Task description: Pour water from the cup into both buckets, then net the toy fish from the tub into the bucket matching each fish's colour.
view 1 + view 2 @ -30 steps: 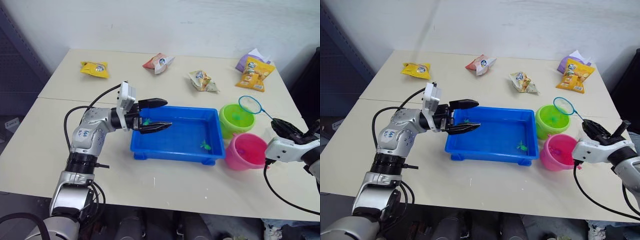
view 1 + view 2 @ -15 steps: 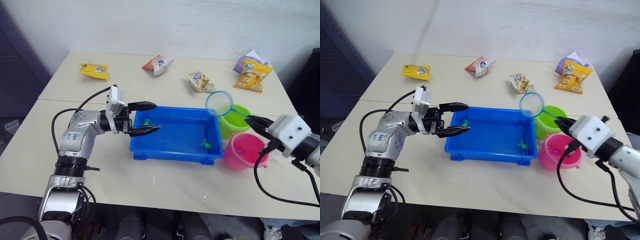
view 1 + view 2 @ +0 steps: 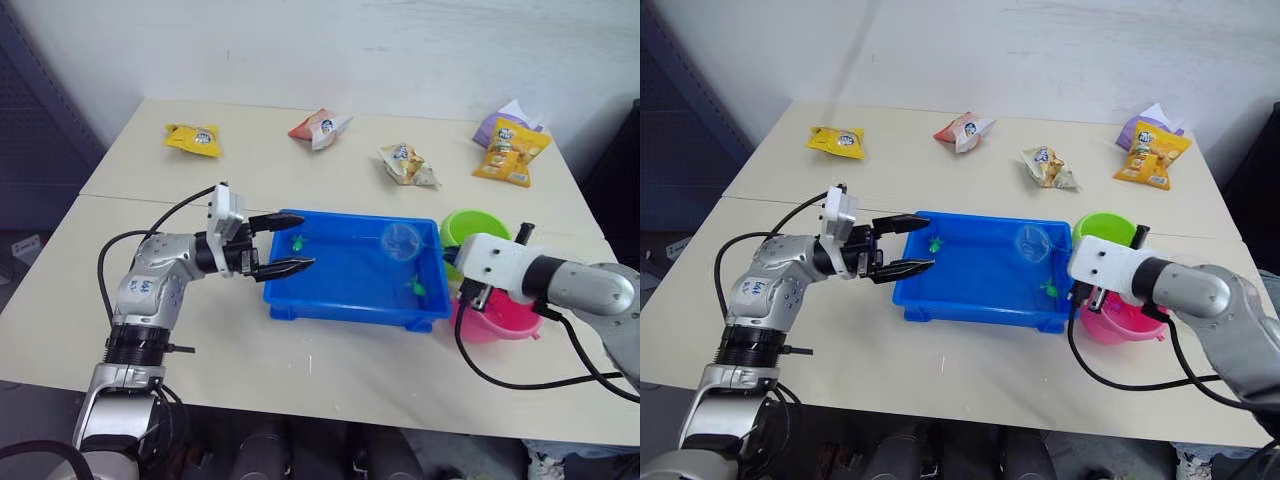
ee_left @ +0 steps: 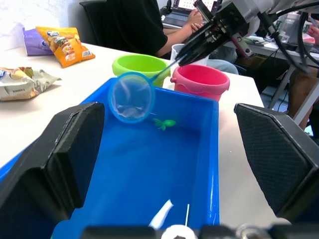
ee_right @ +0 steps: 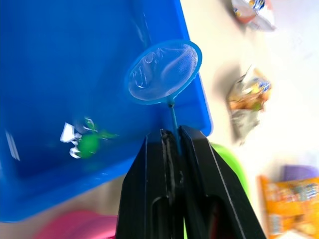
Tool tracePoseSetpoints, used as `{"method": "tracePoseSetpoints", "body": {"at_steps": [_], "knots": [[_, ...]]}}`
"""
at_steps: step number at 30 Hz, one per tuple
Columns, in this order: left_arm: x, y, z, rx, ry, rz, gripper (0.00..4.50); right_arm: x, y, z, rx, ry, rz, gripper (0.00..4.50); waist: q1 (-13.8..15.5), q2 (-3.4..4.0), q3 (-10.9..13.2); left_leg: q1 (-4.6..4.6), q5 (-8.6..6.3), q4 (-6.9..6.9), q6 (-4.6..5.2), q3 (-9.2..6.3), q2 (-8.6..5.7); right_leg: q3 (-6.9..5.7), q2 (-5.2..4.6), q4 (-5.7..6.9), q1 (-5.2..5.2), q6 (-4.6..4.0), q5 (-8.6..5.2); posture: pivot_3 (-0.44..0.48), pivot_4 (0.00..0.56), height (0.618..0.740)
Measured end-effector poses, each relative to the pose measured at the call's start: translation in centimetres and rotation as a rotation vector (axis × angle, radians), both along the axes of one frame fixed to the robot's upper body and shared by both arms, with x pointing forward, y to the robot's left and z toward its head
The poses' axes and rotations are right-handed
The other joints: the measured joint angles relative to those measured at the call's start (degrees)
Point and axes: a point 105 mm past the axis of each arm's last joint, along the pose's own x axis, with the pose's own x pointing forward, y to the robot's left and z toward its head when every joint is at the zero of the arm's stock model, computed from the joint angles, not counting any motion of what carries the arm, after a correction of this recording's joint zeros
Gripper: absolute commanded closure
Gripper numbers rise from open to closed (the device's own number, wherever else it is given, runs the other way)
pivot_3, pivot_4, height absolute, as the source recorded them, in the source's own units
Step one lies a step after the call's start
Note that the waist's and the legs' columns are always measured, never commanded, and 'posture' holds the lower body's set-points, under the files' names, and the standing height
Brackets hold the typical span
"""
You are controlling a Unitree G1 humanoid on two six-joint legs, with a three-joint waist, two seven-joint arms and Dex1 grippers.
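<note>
The right gripper point(image 5: 172, 144) is clamped tight on the thin handle of the net point(image 3: 402, 240), its two black fingers pressed together with the handle between them. The net's light blue hoop hangs over the far right part of the blue tub point(image 3: 330, 300), held above the floor of the tub. A green toy fish point(image 3: 414, 288) lies in the tub near its right end, just below and beside the hoop; whether the mesh touches it is hard to tell. A second green fish point(image 3: 297, 241) sits at the tub's far left corner.

The left gripper point(image 3: 278, 243) is wide open and holds nothing; its two fingers reach over the left rim of the tub, one above the other, apart from the fish there.

The green bucket point(image 3: 470, 227) stands just beside the tub's right end, and the pink bucket point(image 3: 500, 318) stands in front of it, touching or nearly touching it, partly behind the right arm.

Snack packets lie along the far side of the table point(image 3: 300, 370): a yellow one point(image 3: 192, 138), a red and white one point(image 3: 318, 127), a pale one point(image 3: 405, 163), and an orange one point(image 3: 510, 152) against a purple one point(image 3: 500, 118).
</note>
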Motion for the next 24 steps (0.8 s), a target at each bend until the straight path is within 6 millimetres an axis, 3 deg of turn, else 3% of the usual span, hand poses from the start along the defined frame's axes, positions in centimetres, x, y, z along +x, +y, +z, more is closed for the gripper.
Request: {"method": "tracePoseSetpoints", "body": {"at_steps": [9,20,24], "knots": [[0.0,-0.1,0.1,-0.002,-0.003,0.007,0.02,0.8,-0.7,-0.2,-0.255,-0.050,0.093,4.50,-0.1,0.00,0.0,0.01,0.02,0.00,-0.03,0.01,0.02,-0.01,0.02,0.02,0.01,0.00,0.00,0.000,0.150,0.738],[0.0,-0.4,0.1,-0.015,-0.008,0.001,0.02,1.6,-0.8,-2.0,-0.364,-0.021,0.105,4.50,-0.1,0.00,0.0,0.02,0.03,0.02,-0.06,0.02,0.00,-0.02,0.02,0.03,0.01,0.00,0.00,0.000,0.150,0.738],[0.0,-0.4,0.1,-0.018,-0.008,-0.001,0.02,2.0,-0.5,-1.7,-0.390,-0.056,0.114,4.50,-0.1,0.00,0.0,0.03,0.04,0.02,-0.07,0.02,0.02,-0.02,0.04,0.05,0.00,0.00,0.00,0.000,0.150,0.738]]}}
